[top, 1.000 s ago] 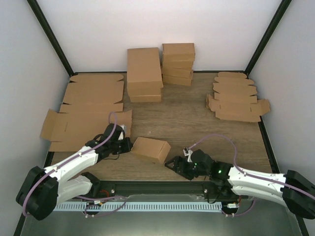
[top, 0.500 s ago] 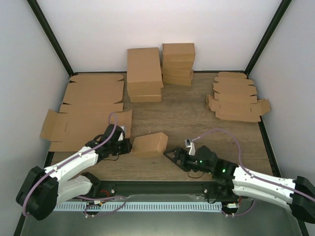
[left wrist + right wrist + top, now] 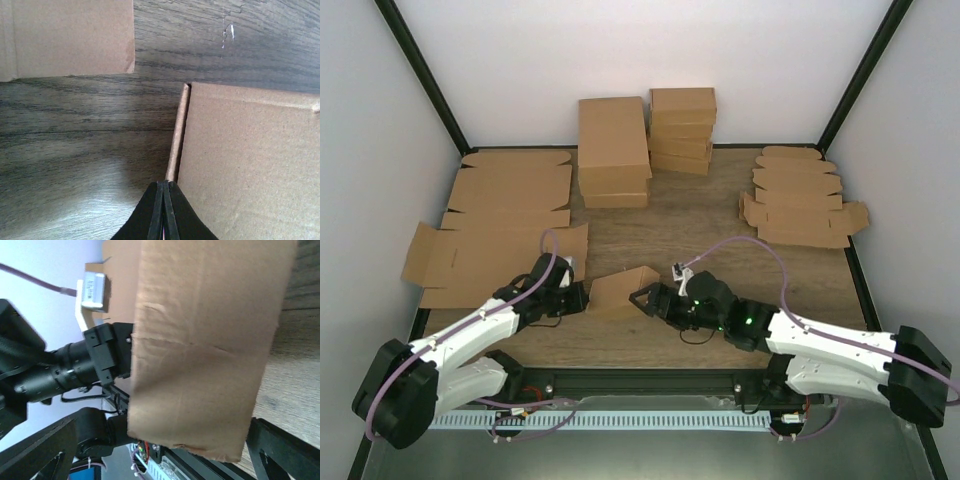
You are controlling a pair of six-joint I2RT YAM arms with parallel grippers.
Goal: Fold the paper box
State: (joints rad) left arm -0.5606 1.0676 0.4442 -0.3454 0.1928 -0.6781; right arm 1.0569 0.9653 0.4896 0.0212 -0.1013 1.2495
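Note:
The paper box [image 3: 620, 290] is a small brown carton lying on the wooden table near the front, between both arms. My left gripper [image 3: 582, 297] is at its left end. In the left wrist view the gripper [image 3: 165, 186] is shut on a thin cardboard edge of the box [image 3: 250, 165]. My right gripper [image 3: 645, 300] reaches the box's right end with its jaws spread wide. In the right wrist view the box [image 3: 205, 350] fills the middle, and the gripper [image 3: 160, 460] stands open with a finger on each side.
Two stacks of folded brown boxes [image 3: 613, 150] [image 3: 682, 128] stand at the back. Large flat cardboard blanks [image 3: 500, 225] cover the left side, and one corner shows in the left wrist view [image 3: 65, 37]. A pile of smaller flat blanks [image 3: 800, 195] lies at the back right.
My right arm has moved left and forward up to the box's right end. The box has swung slightly, its right end shifting away from the front edge. The left arm stays put.

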